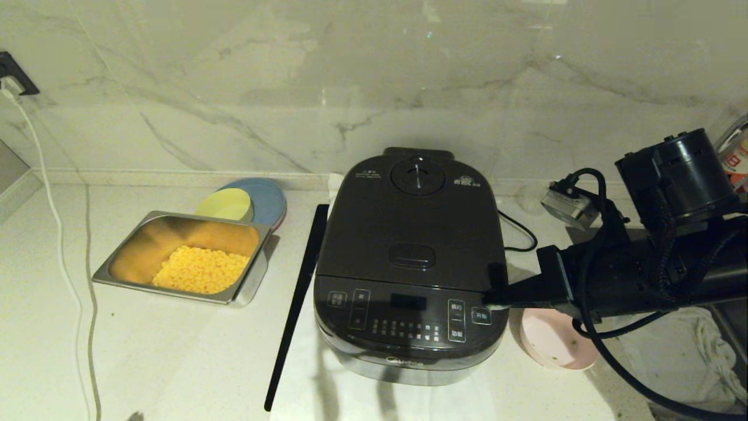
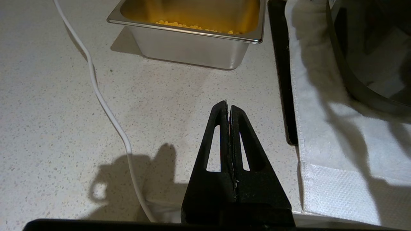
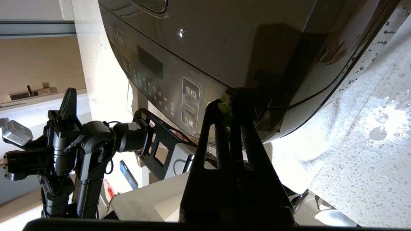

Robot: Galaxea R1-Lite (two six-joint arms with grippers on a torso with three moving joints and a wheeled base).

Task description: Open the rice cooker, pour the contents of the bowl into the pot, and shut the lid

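The left pincer [image 2: 228,107] hangs low over the speckled counter [image 2: 48,128] with its fingers pressed together, holding nothing, beside a white cable [image 2: 109,112]. Nearest on the counter, the rice cooker [image 1: 409,263] stands on a white cloth [image 1: 304,374], a brand name on its front lip too small to read. Just to its right the pink bowl [image 1: 552,342] sits, with a few green specks inside. The right pincer [image 1: 491,299] reaches in from the right, fingers closed, tips touching the right end of the button panel [image 1: 409,318] at a key with Chinese characters; the right wrist view shows small green bits [image 3: 225,104] stuck on the fingertips and the keys marked 预约 and 功能. The lid [image 1: 412,225] is shut, oval latch button [image 1: 412,256] and round vent [image 1: 418,174] on top. A black strip [image 1: 295,304] lies along the cloth's left edge. Farther left a steel tray [image 1: 117,272] holds yellow corn [image 1: 201,270]; behind it rest a yellow-green bowl [image 1: 225,204] and a blue plate [image 1: 270,199].
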